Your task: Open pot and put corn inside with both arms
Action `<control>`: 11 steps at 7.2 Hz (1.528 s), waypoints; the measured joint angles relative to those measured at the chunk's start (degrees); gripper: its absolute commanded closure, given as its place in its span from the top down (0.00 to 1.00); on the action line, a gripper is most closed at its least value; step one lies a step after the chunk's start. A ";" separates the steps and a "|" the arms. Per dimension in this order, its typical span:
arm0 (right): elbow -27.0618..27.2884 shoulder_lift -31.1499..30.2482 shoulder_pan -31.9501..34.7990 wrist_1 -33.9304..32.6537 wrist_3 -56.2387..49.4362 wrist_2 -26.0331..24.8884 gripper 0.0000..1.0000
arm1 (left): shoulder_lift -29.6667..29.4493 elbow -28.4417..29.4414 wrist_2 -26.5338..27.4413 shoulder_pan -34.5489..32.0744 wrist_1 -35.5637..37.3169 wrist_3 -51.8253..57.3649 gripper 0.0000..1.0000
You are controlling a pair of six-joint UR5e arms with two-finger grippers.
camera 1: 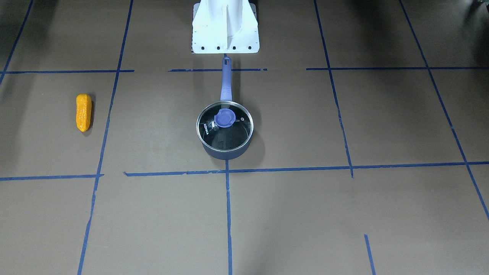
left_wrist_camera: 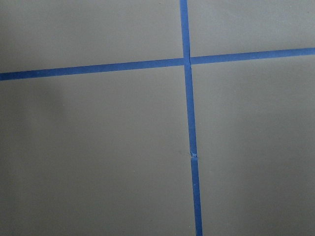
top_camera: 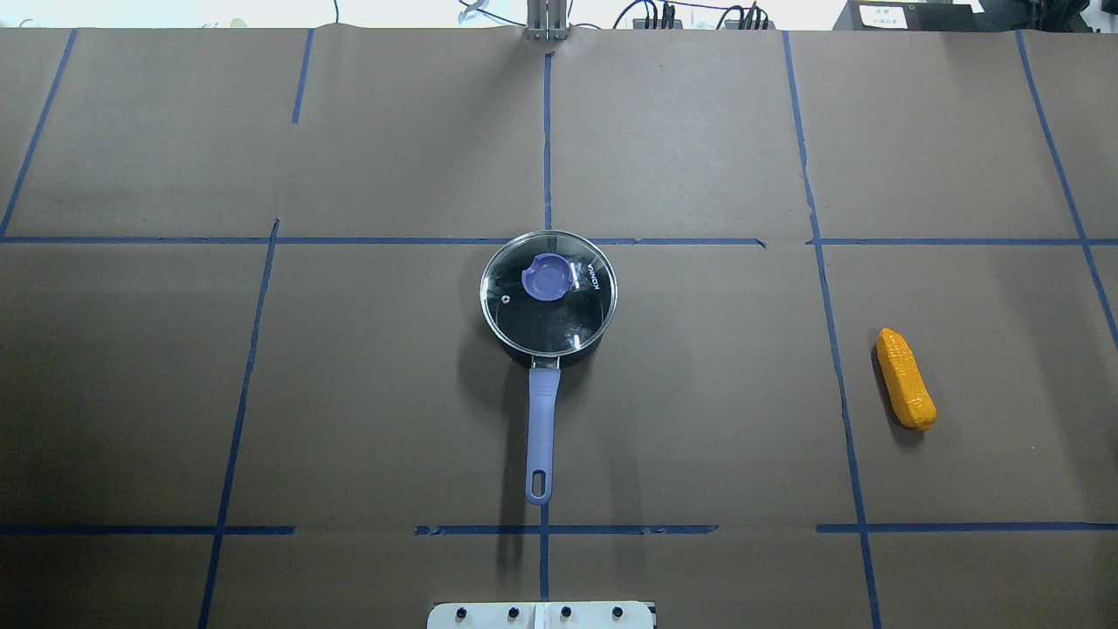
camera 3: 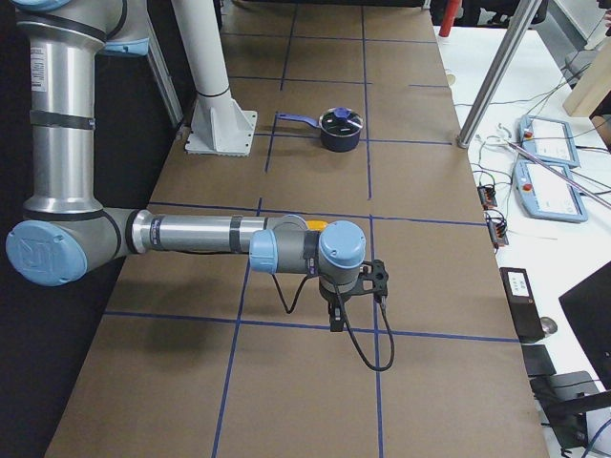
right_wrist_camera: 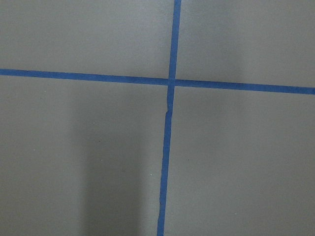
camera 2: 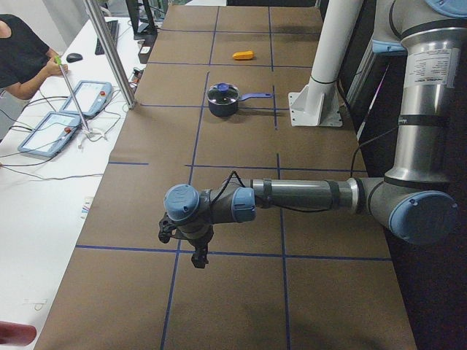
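Observation:
The dark navy pot [top_camera: 559,354] stands at the table's middle with its lavender handle [top_camera: 541,419] pointing toward the robot base. A round glass lid [top_camera: 548,306] with a purple knob [top_camera: 548,277] sits on it. The pot also shows in the front view [camera 1: 223,153]. The orange-yellow corn [top_camera: 906,379] lies on the robot's right side, apart from the pot; it also shows in the front view [camera 1: 83,112]. My left gripper [camera 2: 195,251] hovers over the table's far left end and my right gripper [camera 3: 336,320] over the far right end. I cannot tell whether either is open.
The white base mount [top_camera: 541,614] stands at the robot's edge of the table. Blue tape lines [top_camera: 547,148] grid the brown paper. Both wrist views show only paper and tape. An operator [camera 2: 22,58] and teach pendants [camera 2: 47,135] are at a side bench.

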 measured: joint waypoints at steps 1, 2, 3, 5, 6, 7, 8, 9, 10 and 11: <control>-0.05 -0.02 0.00 -0.01 -0.01 -0.04 1.00 | 0.01 0.00 -0.03 0.00 0.00 0.00 1.00; -0.13 -0.07 0.00 -0.01 -0.03 -0.10 1.00 | 0.00 0.03 -0.08 0.00 0.00 -0.02 1.00; -0.15 -0.08 0.00 -0.01 -0.01 -0.14 1.00 | -0.04 0.03 -0.14 0.00 0.00 -0.06 1.00; -0.11 -0.05 -0.05 -0.01 0.01 -0.12 1.00 | -0.07 -0.15 -0.20 0.00 0.00 -0.14 1.00; -0.10 -0.04 -0.08 -0.01 0.01 -0.12 1.00 | -0.07 -0.23 -0.26 0.00 0.00 -0.15 1.00; -0.09 -0.04 -0.08 -0.01 0.01 -0.13 1.00 | -0.07 -0.31 -0.34 0.00 0.00 -0.16 1.00; -0.13 -0.04 -0.08 0.01 0.01 -0.17 1.00 | -0.16 -0.65 -0.40 0.00 0.00 -0.33 1.00; -0.14 -0.01 -0.09 0.05 0.01 -0.17 1.00 | -0.38 -1.96 -0.35 0.14 0.06 -0.61 1.00; -0.10 0.02 -0.09 0.06 0.01 -0.16 1.00 | -0.67 -4.80 -0.20 0.73 0.22 -0.85 1.00; -0.09 0.03 -0.09 0.07 0.01 -0.20 1.00 | -0.77 -8.44 -0.18 2.38 0.46 -2.24 1.00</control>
